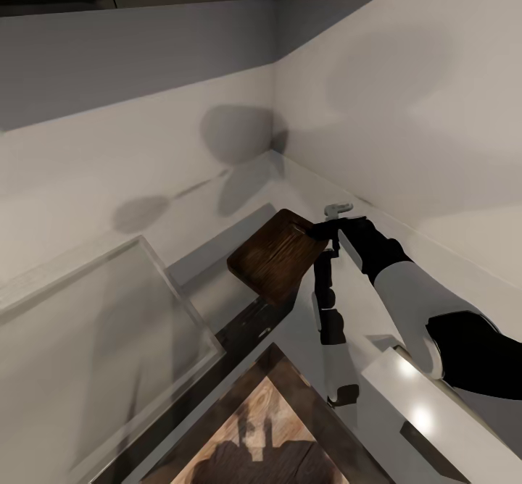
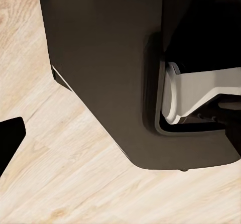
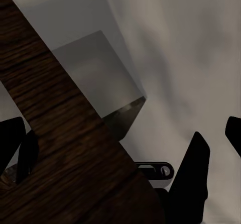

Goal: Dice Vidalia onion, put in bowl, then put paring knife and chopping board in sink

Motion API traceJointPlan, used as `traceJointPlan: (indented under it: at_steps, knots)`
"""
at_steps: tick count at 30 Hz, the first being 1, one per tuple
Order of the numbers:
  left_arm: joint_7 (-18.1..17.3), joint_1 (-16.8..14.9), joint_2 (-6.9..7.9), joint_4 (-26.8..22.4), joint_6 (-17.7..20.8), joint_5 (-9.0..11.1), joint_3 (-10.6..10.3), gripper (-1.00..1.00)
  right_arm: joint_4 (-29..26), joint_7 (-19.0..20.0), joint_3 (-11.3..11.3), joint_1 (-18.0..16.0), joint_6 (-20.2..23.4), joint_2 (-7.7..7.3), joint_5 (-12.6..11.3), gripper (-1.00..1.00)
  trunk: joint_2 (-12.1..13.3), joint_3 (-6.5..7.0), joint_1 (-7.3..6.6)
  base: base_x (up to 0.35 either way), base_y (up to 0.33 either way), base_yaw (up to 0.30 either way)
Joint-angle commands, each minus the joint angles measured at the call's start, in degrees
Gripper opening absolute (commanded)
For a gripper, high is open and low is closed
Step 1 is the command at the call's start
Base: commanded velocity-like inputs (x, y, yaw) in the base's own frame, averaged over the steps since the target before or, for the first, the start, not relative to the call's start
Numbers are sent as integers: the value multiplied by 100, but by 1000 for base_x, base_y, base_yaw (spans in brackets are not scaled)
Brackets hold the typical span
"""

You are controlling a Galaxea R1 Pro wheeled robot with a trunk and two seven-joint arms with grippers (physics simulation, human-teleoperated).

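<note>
The dark brown chopping board (image 1: 278, 256) hangs tilted in the air near a wall corner. My right gripper (image 1: 326, 236) is wide open around its end by the slot handle. In the right wrist view the board (image 3: 65, 133) runs slantwise between the black fingers (image 3: 198, 176) of the right gripper (image 3: 110, 151). A black fingertip (image 2: 10, 139) of the left gripper shows in the left wrist view over the wooden floor; I cannot tell how its jaws stand. The Vidalia onion, paring knife, bowl and sink are out of view.
Pale walls meet in a corner (image 1: 274, 147) behind the board. A glossy grey box-like surface (image 1: 94, 324) lies at the left, with wooden floor (image 1: 254, 433) below. The robot's dark base (image 2: 110, 73) stands on the light floor (image 2: 75, 184).
</note>
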Motion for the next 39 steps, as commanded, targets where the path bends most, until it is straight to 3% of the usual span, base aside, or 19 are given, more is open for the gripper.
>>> traceJointPlan:
  at_steps: [1, 5, 6, 39]
  knots:
    - [13, 4, -4, -11, -10, -60, 24, 100, 137, 11, 31, 0, 33, 0, -6, 100, -7, -9, 4, 0, 0, 0]
    - [13, 4, -4, -11, -10, -60, 24, 100, 137, 11, 31, 0, 35, -1, -7, 100, -7, -9, 4, 0, 0, 0]
    - [13, 4, -4, -11, -12, -60, 24, 100, 137, 11, 31, 0, 35, -3, -7, -100, -7, -9, 4, 0, 0, 0]
    - [13, 4, 2, -14, -7, -45, 48, 100, 361, -18, 34, 0, 30, -41, 43, -100, -7, -9, 4, 0, 0, 0]
